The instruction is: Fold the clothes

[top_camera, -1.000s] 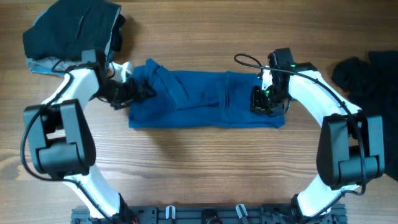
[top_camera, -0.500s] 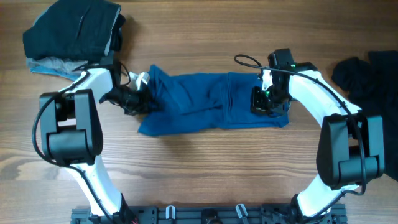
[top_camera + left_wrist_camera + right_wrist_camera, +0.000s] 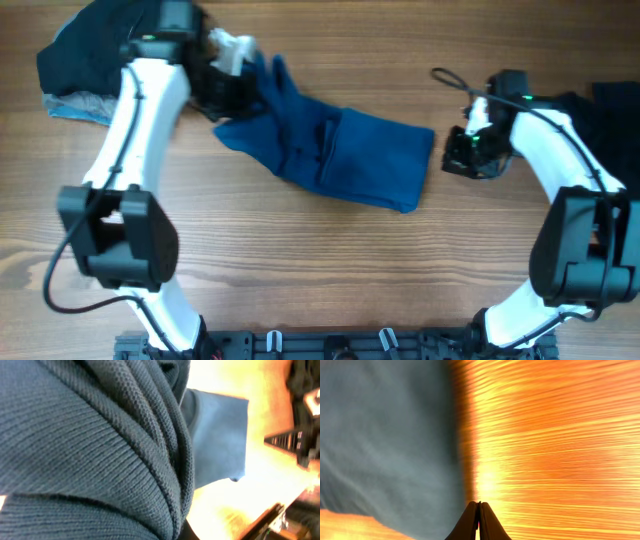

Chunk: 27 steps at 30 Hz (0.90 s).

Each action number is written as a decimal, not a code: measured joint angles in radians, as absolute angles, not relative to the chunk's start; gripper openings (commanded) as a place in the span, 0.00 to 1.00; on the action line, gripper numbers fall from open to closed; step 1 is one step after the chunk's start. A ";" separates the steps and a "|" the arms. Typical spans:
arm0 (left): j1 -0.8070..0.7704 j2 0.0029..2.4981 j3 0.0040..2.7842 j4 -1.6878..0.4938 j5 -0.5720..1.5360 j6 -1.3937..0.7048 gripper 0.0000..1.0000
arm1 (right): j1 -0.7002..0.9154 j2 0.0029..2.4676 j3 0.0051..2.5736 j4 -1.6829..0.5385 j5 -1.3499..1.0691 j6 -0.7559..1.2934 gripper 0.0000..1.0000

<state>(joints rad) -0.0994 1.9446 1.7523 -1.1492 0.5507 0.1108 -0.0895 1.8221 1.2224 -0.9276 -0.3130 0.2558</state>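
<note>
The clothes, a royal-blue polo shirt folded into a long band, lie slanted across the table from back left to centre right. My left gripper is shut on the shirt's bunched left end, held up near the back left. Knit blue fabric covers the left and middle of the left wrist view and hides the jaws. My right gripper is shut and empty, just right of the shirt's right edge. In the right wrist view its fingertips are pressed together over bare wood, with the shirt to the left.
A pile of black and charcoal garments sits at the back left on a pale grey-blue piece. Another black garment lies at the right edge. The wooden table runs forward to the arms' base rail.
The left gripper shut on the shirt's left end and pulled it up toward the back left, swinging the shirt diagonal. The right gripper moved right, off the shirt.
</note>
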 measured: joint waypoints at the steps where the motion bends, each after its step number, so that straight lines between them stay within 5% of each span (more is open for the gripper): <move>1: -0.152 1.949 1.752 -1.145 0.544 0.110 0.04 | -0.110 1.822 1.222 -0.929 -0.313 0.256 0.04; 9: -0.436 1.998 1.752 -1.043 0.434 0.056 0.14 | -0.198 1.822 1.223 -0.938 -0.329 0.256 0.04; 11: -0.495 2.030 1.752 -1.000 0.421 0.031 0.33 | -0.198 1.822 1.223 -0.939 -0.336 0.256 0.04; 13: -0.538 2.059 1.752 -0.955 0.411 0.009 0.63 | -0.198 1.822 1.223 -0.939 -0.338 0.256 0.04; 16: -0.608 2.106 1.752 -0.888 0.408 -0.028 0.76 | -0.198 1.822 1.223 -0.938 -0.340 0.256 0.04; 19: -0.657 2.130 1.752 -0.860 0.407 -0.044 0.78 | -0.198 1.822 1.223 -0.938 -0.340 0.252 0.07; 24: -0.705 2.131 1.771 -0.902 0.395 -0.051 0.78 | -0.198 1.822 1.223 -0.933 -0.418 0.169 0.36; 27: -0.682 2.122 1.818 -0.982 0.337 -0.051 0.82 | -0.196 1.822 1.224 -0.928 -0.527 0.083 0.65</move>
<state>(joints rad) -0.6819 2.1216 1.8183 -0.9821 0.3370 -0.0513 -0.1963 1.8221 1.2240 -0.9276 -0.5270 0.0826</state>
